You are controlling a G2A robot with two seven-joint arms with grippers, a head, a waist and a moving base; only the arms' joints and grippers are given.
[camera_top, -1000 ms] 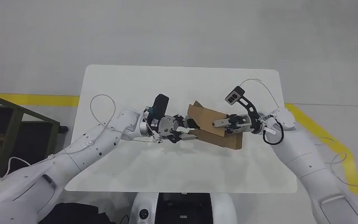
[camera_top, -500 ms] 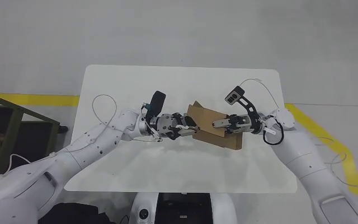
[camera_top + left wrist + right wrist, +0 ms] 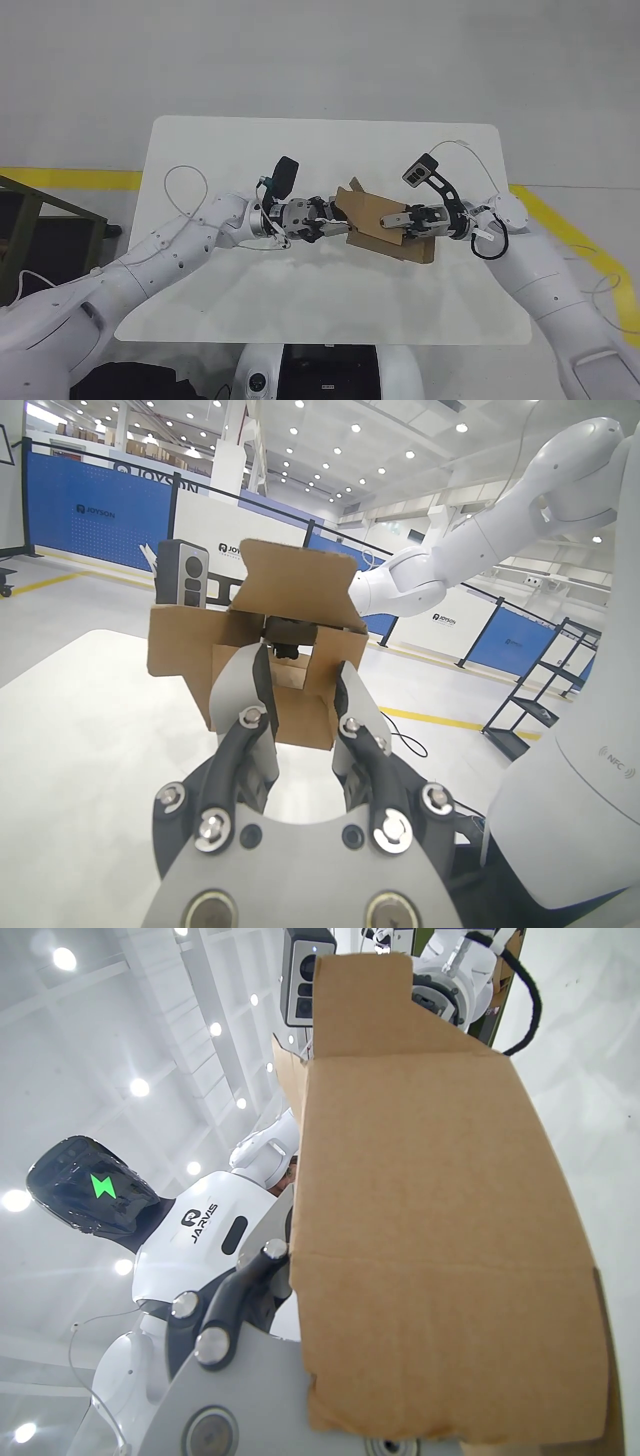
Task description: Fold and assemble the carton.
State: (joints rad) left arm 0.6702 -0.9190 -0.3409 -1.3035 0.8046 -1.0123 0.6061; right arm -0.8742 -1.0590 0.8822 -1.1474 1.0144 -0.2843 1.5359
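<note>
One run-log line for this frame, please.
stage: carton folding, flaps not closed | carton: mid table, one end flap raised | right gripper: shut on carton | left gripper: open, at carton's open end

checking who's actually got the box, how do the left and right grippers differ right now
The left gripper is open, its fingers spread in front of the carton's open end, while the right gripper is shut on the carton's opposite end. The left gripper grips nothing, whereas the right gripper appears to be the carton's only hold. Both point at the carton, from opposite ends.
</note>
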